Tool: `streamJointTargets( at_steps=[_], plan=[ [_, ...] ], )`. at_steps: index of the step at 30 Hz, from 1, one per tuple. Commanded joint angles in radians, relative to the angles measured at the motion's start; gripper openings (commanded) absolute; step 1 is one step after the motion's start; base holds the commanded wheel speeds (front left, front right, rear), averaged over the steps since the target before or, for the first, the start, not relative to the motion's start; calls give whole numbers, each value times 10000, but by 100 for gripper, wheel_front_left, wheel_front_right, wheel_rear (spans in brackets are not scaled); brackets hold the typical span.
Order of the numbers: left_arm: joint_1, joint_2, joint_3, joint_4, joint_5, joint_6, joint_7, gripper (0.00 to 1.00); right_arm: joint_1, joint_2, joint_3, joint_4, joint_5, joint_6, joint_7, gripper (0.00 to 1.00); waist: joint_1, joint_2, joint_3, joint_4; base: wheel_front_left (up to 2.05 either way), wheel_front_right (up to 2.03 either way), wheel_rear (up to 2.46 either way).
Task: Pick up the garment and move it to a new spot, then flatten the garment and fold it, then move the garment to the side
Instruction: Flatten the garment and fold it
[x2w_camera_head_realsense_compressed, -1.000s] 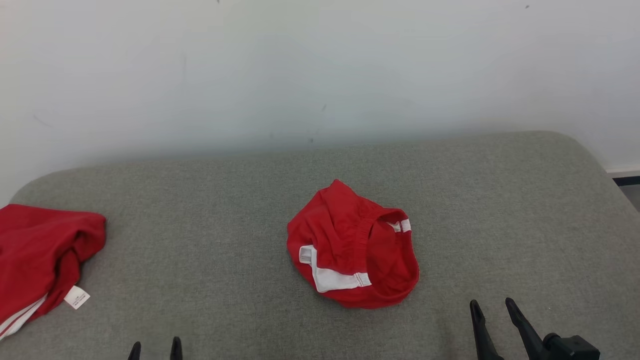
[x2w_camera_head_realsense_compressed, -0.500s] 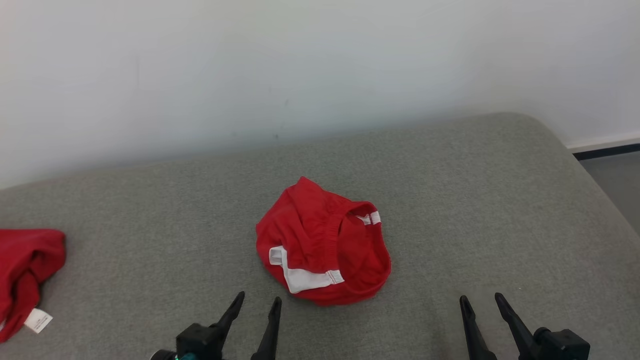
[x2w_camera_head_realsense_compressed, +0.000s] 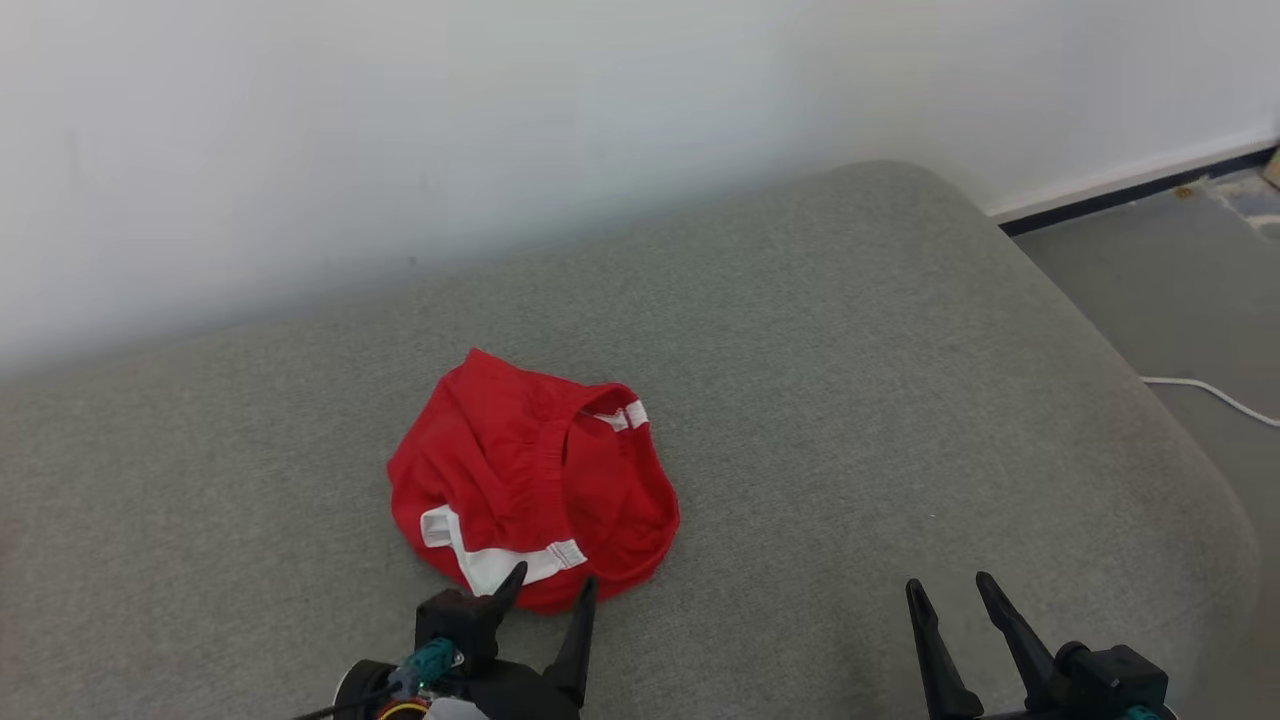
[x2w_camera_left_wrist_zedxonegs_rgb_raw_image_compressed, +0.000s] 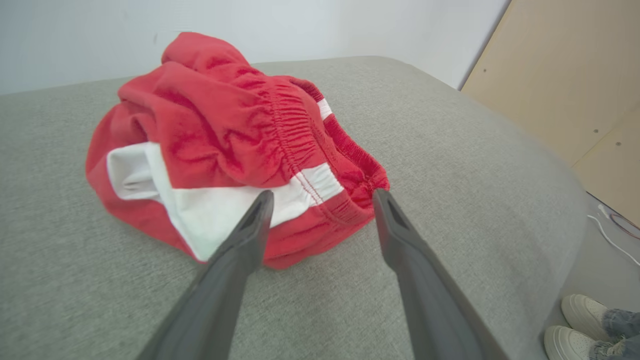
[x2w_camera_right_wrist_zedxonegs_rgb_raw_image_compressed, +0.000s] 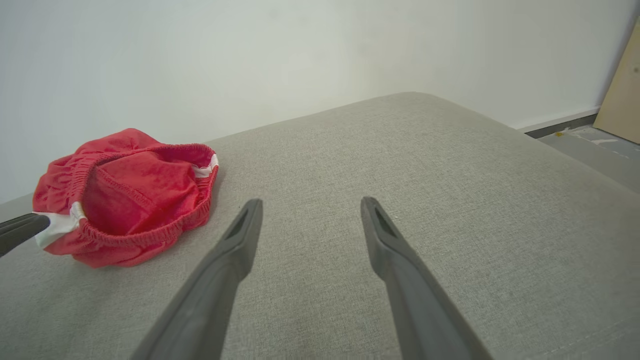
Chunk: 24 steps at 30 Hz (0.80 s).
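Red cloth with a white band: in the head view the garment (x2w_camera_head_realsense_compressed: 530, 490) lies crumpled in a heap on the grey pad (x2w_camera_head_realsense_compressed: 850, 400), left of centre and toward the near edge. The left gripper (x2w_camera_head_realsense_compressed: 554, 576) is held at the heap's near edge with its fingers spread. Whether the tips touch the cloth cannot be told from here. The right gripper (x2w_camera_head_realsense_compressed: 948, 582) is held well to the right over bare pad, spread, with nothing between its fingers. A white cable (x2w_camera_head_realsense_compressed: 1210, 392) is noted on the floor at far right.

Left wrist view: the spread fingers are seen to bracket the near hem, where the band (x2w_camera_left_wrist_zedxonegs_rgb_raw_image_compressed: 200, 210) meets the elastic waist. Nothing is pinched. A person's pale shoes (x2w_camera_left_wrist_zedxonegs_rgb_raw_image_compressed: 577, 310) are noted on the floor to the right.

Right wrist view: the garment is seen to the left, its waist opening turned toward the camera. The right fingers are spread over bare pad, well apart from it.

The step in hand is judged to be the first pick-up, at the reach; nothing is lifted yet. For the next move, the left fingers would need to be lowered onto the hem and closed on a thick fold. The pad's cover should not be caught before any lift toward a new spot.
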Motion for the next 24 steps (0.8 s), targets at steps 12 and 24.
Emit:
streamJointTargets(
  at_steps=[12,24],
  plan=[
    [-1115,-29,190,1389,-599,1730,96,100,-256,83,120,108,111,30,-185,100,0,-1,539,-807,0,0,0],
    [-1665,17,369,1889,-735,1773,-668,0,-345,169,76,264,94,30,-279,100,0,-1,525,-545,0,0,0]
  ],
)
